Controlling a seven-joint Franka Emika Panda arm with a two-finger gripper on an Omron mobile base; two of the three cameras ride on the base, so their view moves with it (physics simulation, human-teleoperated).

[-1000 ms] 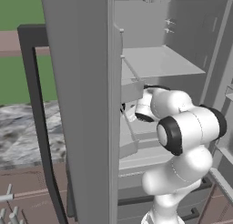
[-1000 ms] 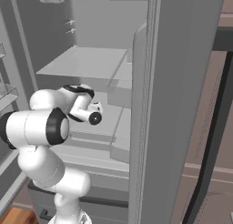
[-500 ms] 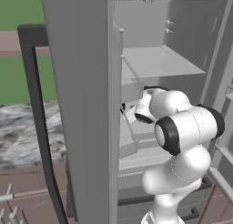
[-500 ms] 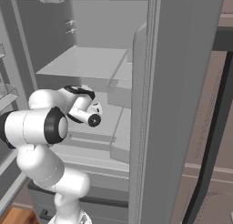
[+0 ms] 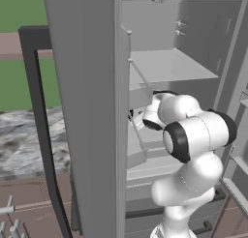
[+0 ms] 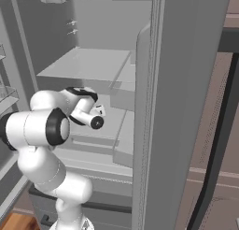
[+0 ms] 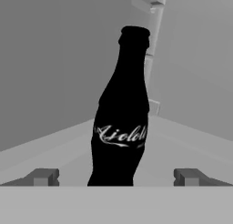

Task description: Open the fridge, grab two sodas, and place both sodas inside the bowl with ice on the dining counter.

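Note:
The fridge [image 5: 87, 87] stands open, and my arm reaches into its grey inside below a shelf [image 5: 169, 65]. In the hand view one soda [image 7: 122, 123], a near-black bottle with white script, stands upright on a fridge shelf close in front of my gripper [image 7: 116, 176]. The jaws are open. The bottle's base sits midway between the two fingertips [image 7: 43, 176], apart from both. From the right base view my hand [image 6: 95, 117] hangs under the fridge shelf [image 6: 88, 65], beside the open fridge door [image 6: 186, 84]. The bowl, the ice and the dining counter are out of view.
The open doors flank my arm closely on both sides. Door bins [image 6: 7, 96] jut in at the left of the right base view, more door bins [image 5: 237, 159] at the right of the left one. A marbled worktop [image 5: 24, 135] lies beyond the left door.
My hand has sunk very slightly toward the shelf with the soda. Everything else stands as before.

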